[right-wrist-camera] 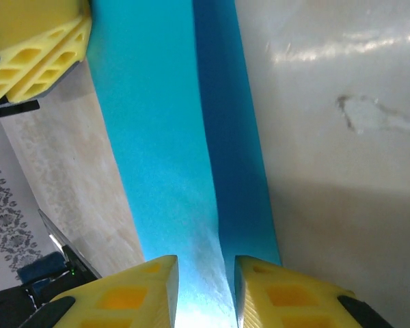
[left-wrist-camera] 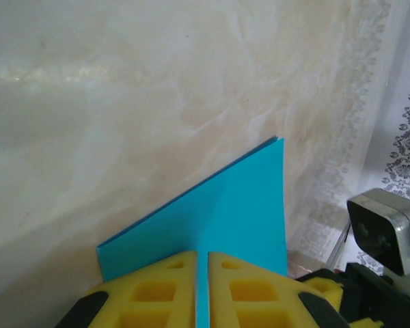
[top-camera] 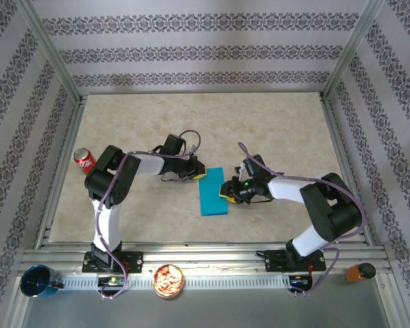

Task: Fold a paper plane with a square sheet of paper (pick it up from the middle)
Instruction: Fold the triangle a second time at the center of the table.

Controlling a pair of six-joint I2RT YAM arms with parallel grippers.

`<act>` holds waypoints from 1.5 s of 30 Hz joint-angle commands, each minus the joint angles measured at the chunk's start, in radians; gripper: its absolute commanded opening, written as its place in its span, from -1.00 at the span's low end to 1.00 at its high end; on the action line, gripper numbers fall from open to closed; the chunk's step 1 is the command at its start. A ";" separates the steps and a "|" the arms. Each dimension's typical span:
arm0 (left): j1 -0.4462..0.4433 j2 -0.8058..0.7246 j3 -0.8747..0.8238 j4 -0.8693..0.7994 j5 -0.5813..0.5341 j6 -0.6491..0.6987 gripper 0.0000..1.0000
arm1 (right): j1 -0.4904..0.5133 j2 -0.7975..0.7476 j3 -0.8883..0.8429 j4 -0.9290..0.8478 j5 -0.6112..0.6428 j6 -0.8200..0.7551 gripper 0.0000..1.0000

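Now we see the thin, turquoise-blue square sheet of paper [top-camera: 213, 192], folded double, mid-table on the beige marbled table [top-camera: 191, 116]. Our left gripper [left-wrist-camera: 202, 254] sits over one edge. Our right gripper [right-wrist-camera: 206, 261] straddles the opposite edge, yellow fingers narrowly apart; whether it grips, we cannot tell.

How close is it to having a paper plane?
Early days. The blue sheet looks folded once into a rectangle. Now: the left end effector sits over its edge, not gripping; the right end effector sits over it, fingers apart. To do: no pointed nose or wings yet, so most folds remain.
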 commanded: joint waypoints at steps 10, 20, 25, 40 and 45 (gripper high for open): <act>-0.015 -0.014 0.128 -0.194 -0.053 0.178 -0.55 | -0.042 0.089 0.057 0.082 -0.088 -0.006 -0.46; -0.043 -0.230 0.055 -0.183 -0.155 0.214 0.04 | -0.051 0.104 0.050 0.128 -0.104 0.013 -0.52; -0.124 -0.377 -0.074 -0.132 -0.252 0.304 0.09 | -0.051 0.110 0.044 0.154 -0.115 0.028 -0.54; -0.632 -0.504 -0.303 -0.062 -0.900 0.740 0.27 | -0.050 0.119 0.021 0.251 -0.156 0.086 -0.53; -0.717 -0.405 -0.233 -0.131 -1.027 0.803 0.39 | -0.050 0.111 0.016 0.245 -0.147 0.090 -0.52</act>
